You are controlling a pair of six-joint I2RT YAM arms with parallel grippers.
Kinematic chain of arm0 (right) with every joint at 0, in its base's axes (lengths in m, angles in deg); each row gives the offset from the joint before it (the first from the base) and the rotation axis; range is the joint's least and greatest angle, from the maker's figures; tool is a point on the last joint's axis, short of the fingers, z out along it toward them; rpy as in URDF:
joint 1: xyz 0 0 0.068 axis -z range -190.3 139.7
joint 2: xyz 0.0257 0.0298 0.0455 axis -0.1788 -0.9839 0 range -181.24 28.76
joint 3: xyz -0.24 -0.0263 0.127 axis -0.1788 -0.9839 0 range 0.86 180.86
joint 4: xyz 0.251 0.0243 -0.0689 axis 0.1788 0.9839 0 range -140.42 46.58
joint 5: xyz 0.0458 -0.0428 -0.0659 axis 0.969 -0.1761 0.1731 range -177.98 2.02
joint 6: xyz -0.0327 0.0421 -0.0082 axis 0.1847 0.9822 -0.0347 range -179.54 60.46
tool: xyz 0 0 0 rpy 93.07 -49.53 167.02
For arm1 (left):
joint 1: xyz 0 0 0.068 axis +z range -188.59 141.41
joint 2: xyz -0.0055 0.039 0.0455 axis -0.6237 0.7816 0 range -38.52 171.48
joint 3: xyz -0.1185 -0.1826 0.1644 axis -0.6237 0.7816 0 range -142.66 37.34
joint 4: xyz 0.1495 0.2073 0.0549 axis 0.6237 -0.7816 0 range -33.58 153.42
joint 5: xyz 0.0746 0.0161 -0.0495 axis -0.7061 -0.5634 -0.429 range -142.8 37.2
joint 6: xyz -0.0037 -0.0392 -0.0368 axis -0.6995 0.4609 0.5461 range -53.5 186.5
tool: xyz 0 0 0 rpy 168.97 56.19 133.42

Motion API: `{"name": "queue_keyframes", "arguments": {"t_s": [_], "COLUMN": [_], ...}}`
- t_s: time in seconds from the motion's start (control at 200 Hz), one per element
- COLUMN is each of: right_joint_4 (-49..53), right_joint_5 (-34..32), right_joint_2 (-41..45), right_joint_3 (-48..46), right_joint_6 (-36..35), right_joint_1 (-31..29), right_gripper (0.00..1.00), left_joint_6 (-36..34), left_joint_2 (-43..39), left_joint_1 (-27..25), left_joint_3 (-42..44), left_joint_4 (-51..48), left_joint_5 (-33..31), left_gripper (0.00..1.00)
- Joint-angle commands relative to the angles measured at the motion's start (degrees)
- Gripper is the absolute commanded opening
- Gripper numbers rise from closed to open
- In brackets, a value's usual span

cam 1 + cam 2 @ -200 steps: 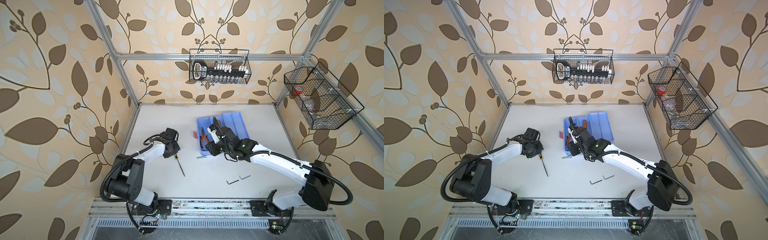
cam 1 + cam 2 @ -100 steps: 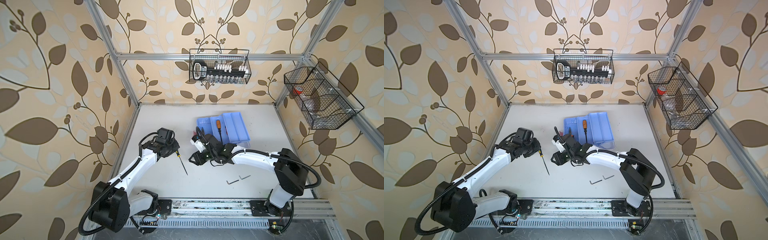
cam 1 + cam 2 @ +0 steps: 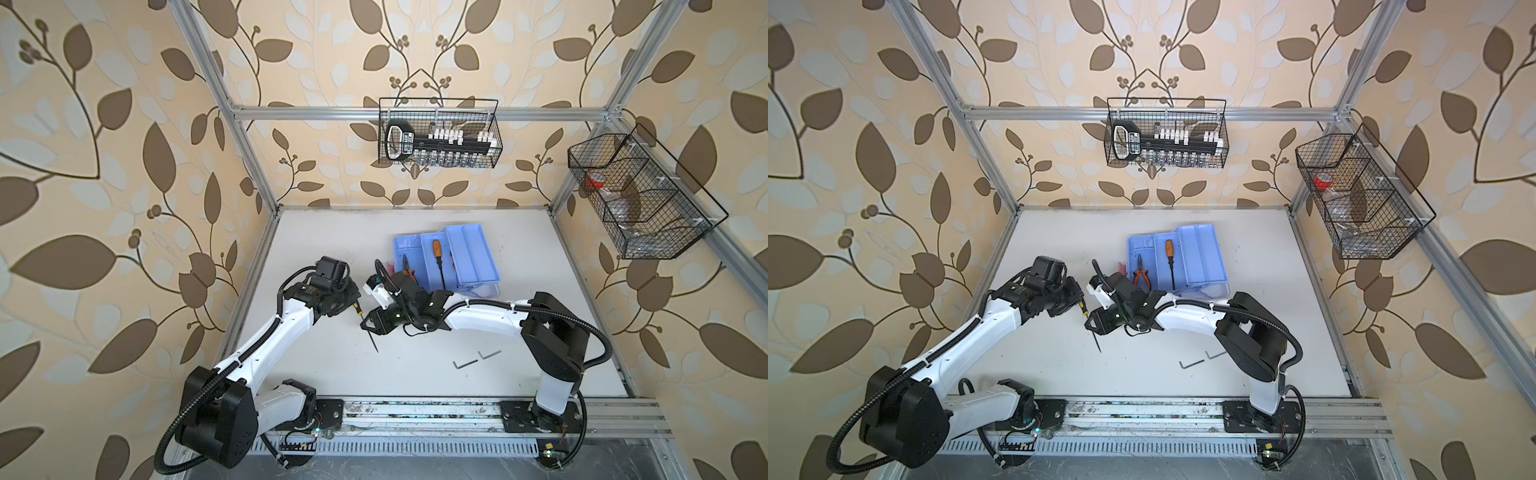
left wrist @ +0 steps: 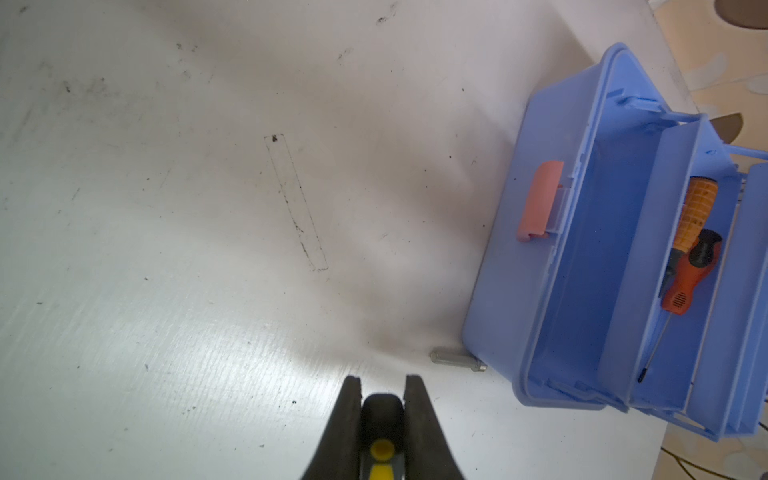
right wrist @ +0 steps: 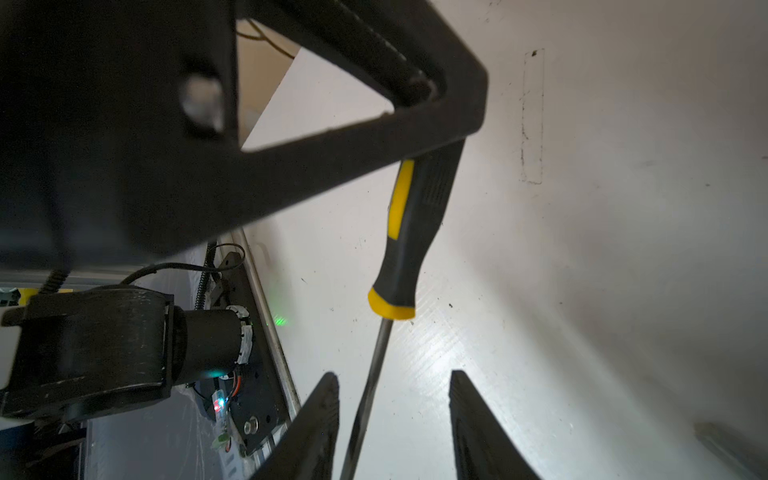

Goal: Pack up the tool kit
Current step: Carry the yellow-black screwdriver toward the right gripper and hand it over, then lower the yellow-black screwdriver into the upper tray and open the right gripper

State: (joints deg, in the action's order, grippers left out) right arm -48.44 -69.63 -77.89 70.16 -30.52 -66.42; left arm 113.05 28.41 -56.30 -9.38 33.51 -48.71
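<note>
The tool kit (image 3: 465, 257) (image 3: 1200, 257) is sitting open on the white table (image 3: 540, 257), toward the back and near the middle in both top views. Its light blue trays are standing fanned out. In the left wrist view the tool kit (image 4: 582, 249) is showing a pink latch (image 4: 540, 201) on its outer wall. An orange-handled screwdriver (image 3: 436, 249) (image 3: 1169, 249) is lying in one tray, and orange-handled pliers (image 3: 1141, 276) are lying in the compartment beside it. A small metal cylinder (image 4: 457, 359) is resting on the table just beside a corner of the kit.

To the left of the kit, the left gripper (image 4: 382, 380) (image 3: 349, 298) is clamping the handle of a black-and-yellow screwdriver (image 5: 411, 232) (image 4: 381, 415), its fingers pressing on both sides of the grip. The thin shaft of that screwdriver (image 3: 372, 336) (image 3: 1096, 338) is pointing toward the front of the table.

The right gripper (image 5: 395, 376) (image 3: 368, 326) is reaching across from the other side, and its jaws are standing apart around the shaft. The shaft is passing between them, closer to one finger, with a gap showing on each side, so this gripper is holding nothing.

Farther forward and to the right, two hex keys (image 3: 465, 363) (image 3: 1192, 363) are lying close together on the table, well apart from both grippers.

Two black wire baskets are hanging on the walls: one (image 3: 438, 133) at the back, one (image 3: 640, 199) on the right.
</note>
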Motion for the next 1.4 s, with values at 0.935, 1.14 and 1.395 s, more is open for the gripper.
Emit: {"name": "queue_keyframes", "arguments": {"t_s": [0.935,1.14,1.395], "right_joint_4": [22.77,25.67,27.39], "right_joint_5": [-23.0,-26.07,-28.41], "right_joint_2": [12.54,11.56,4.03], "right_joint_3": [4.95,7.27,13.11], "right_joint_6": [-6.52,-8.64,-11.17], "right_joint_1": [16.07,22.45,23.31], "right_gripper": [0.0,0.0,0.0], "left_joint_6": [0.48,0.59,0.09], "left_joint_2": [-20.23,-15.53,-13.29], "left_joint_1": [-0.59,-0.62,-0.61], "left_joint_3": [5.6,5.23,5.68], "left_joint_4": [-0.49,0.18,0.57], "left_joint_5": [-10.23,-7.87,-6.83], "left_gripper": [0.99,0.99,0.99]}}
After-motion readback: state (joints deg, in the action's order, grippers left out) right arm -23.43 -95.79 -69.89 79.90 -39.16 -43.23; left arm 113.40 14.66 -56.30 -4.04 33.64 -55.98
